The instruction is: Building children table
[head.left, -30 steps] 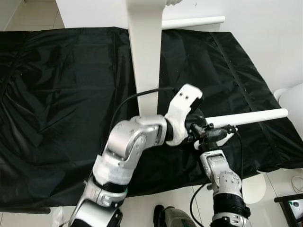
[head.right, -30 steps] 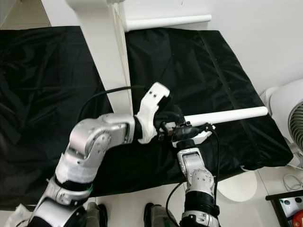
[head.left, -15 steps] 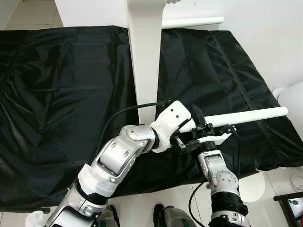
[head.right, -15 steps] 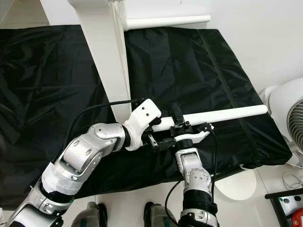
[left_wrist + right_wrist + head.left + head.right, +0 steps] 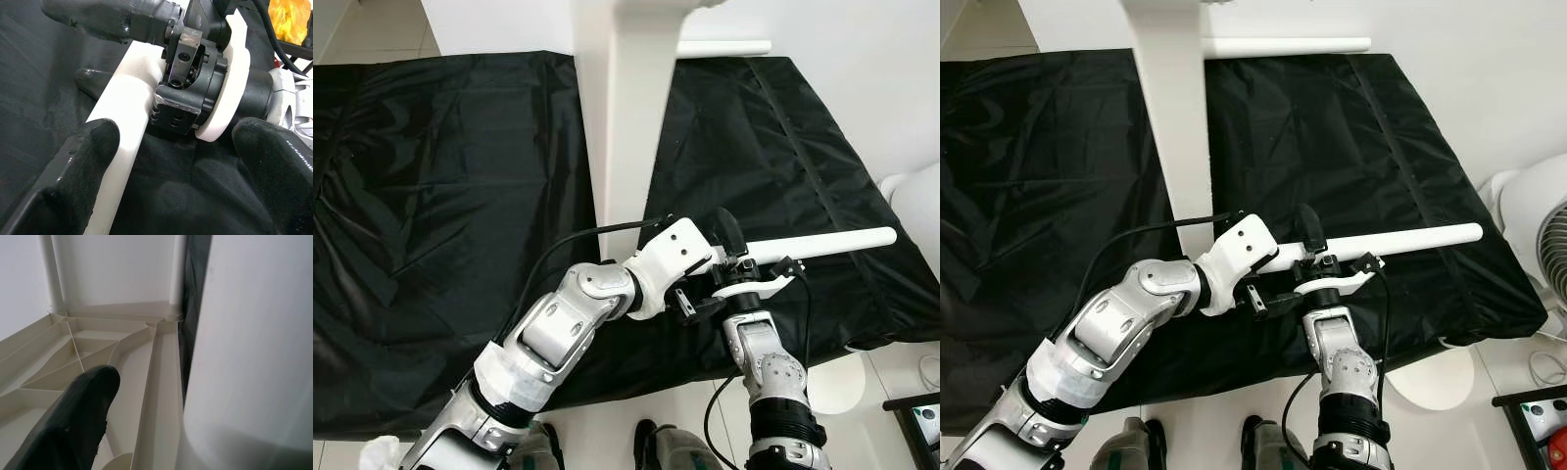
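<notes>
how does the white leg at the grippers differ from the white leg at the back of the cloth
The near leg has its end between the right gripper's open fingers, with the left gripper beside it; the far leg lies untouched. The near one slants; the far one lies level. Both are white round poles.

Head stereo pair overhead; wrist cameras close on table leg (image 5: pixel 813 245).

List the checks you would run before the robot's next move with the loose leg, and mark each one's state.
1. Right gripper grips the leg: not yet, open around one end.
2. Left gripper ready to assist: ok, open, fingers spread beside the leg.
3. Table underside exposed: ok, ribs face the right wrist.
4. Leg lined up with a free socket: cannot tell.
5. Table steady on the cloth: cannot tell.
</notes>
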Controlling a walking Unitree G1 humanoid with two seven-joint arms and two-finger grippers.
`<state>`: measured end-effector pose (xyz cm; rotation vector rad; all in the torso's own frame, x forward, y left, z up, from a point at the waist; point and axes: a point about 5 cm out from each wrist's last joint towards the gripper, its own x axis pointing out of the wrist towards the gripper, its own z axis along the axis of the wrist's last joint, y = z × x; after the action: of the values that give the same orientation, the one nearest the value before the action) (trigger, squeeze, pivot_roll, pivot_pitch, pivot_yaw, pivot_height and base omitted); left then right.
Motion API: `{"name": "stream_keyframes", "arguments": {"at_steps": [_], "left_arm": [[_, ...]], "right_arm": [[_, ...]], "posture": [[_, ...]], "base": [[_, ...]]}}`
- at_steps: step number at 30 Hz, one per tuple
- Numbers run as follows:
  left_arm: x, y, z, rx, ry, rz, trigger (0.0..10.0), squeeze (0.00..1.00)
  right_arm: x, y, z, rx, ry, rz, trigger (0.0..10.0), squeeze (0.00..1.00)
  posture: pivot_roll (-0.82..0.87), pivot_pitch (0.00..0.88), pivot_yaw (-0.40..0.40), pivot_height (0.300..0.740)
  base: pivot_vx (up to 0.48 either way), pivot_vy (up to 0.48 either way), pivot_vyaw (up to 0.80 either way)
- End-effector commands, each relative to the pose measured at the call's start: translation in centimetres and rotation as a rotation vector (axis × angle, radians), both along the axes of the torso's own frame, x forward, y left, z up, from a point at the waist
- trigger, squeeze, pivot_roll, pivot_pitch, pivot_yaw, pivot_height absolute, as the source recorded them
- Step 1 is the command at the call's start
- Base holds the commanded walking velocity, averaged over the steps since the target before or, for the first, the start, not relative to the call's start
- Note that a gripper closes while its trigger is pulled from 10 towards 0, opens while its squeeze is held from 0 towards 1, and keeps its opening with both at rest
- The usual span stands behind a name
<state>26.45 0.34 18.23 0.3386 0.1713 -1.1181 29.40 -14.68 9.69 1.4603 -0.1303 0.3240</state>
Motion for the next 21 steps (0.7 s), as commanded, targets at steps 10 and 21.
{"name": "stream_keyframes", "arguments": {"at_steps": [10, 21], "left_arm": [[0.9, 1.8, 0.2, -0.051, 0.001, 0.046, 10.0, 0.00], [-1.6, 2.9, 2.5, -0.261, 0.022, -0.096, 10.0, 0.00]], "right_arm": [[-3.8, 2.9, -4.5, 0.125, 0.200, 0.015, 10.0, 0.00], [-3.4, 2.6, -4.6, 0.114, 0.194, 0.011, 10.0, 0.00]], "posture": [[0.04, 0.198, -0.008, 0.740], [0.05, 0.206, -0.004, 0.740]], "base": [[0.000, 0.000, 0.00], [0.000, 0.000, 0.00]]}}
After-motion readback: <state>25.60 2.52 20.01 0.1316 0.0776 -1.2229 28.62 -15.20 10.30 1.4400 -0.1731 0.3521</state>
